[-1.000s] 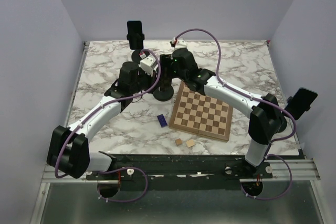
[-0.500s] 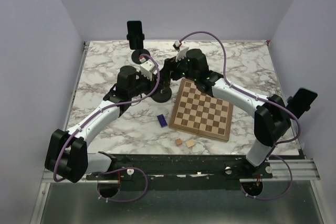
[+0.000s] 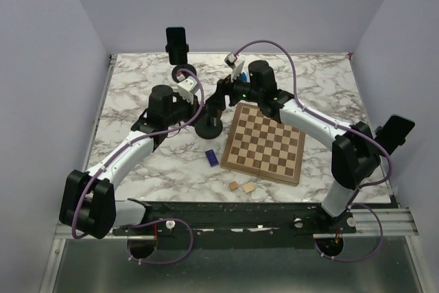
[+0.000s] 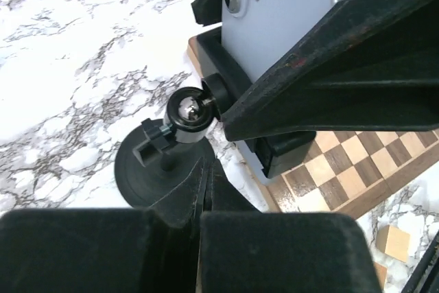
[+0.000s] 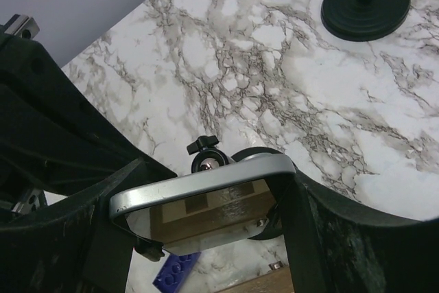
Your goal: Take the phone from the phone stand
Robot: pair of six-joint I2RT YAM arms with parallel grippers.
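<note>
The phone [image 4: 288, 12], its pale back and camera lenses facing my left wrist camera, sat in the black cradle of the phone stand [image 3: 208, 130] near the middle of the marble table [image 3: 137, 80]. My right gripper [image 5: 206, 204] was clamped across it, one dark finger on each side of its silver frame. From above, that gripper stood at 1 o'clock from the stand's round base. The cradle hung on a ball joint above a short stem, leaning toward 1 o'clock from the base.

My left gripper [image 4: 206, 190] lay at 10 o'clock from the base, high above the table. Its fingers were drawn together with only a thin seam between them and nothing held. The tips pointed at the rim of the base, well clear of it.

A wooden chessboard [image 3: 264, 145] lay just beside the base, at 4 o'clock from it. A small blue block [image 3: 212, 158] lay at 6 o'clock, near the board's left corner. Two little wooden cubes [image 3: 241, 186] sat side by side at 5 o'clock, toward the table's near edge. A second stand [image 3: 176, 44] stood well apart at 11 o'clock, near the far edge, with a dark phone upright on it.
</note>
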